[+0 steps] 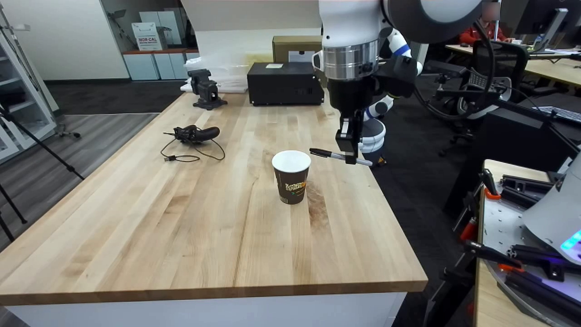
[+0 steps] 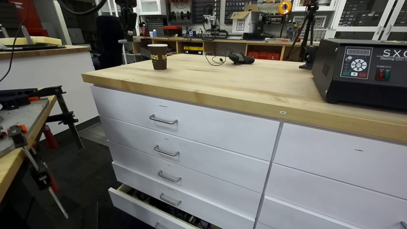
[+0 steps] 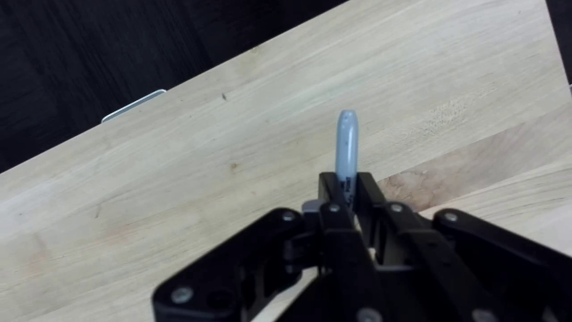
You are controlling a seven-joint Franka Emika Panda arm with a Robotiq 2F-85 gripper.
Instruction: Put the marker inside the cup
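Observation:
A dark brown paper cup with a white rim stands upright on the wooden table; it shows in both exterior views (image 1: 292, 181) (image 2: 159, 60). The wrist view does not show it. My gripper (image 1: 350, 159) is shut on the marker (image 1: 320, 153), which has a grey-white body and a black cap. The marker lies nearly level in the jaws, cap end towards the cup in that exterior view. It is in the air, apart from the cup. In the wrist view the fingertips (image 3: 347, 181) pinch the marker's body (image 3: 346, 138); its cap is hidden there. The gripper (image 2: 128, 33) also shows in an exterior view.
The wooden table (image 1: 181, 245) has a black cabled device (image 1: 195, 135), a small vise (image 1: 206, 91) and a black control box (image 1: 286, 84) farther back. An open drawer (image 2: 143, 203) sticks out low on the table's side. A clamp (image 2: 63, 108) hangs from a neighbouring bench.

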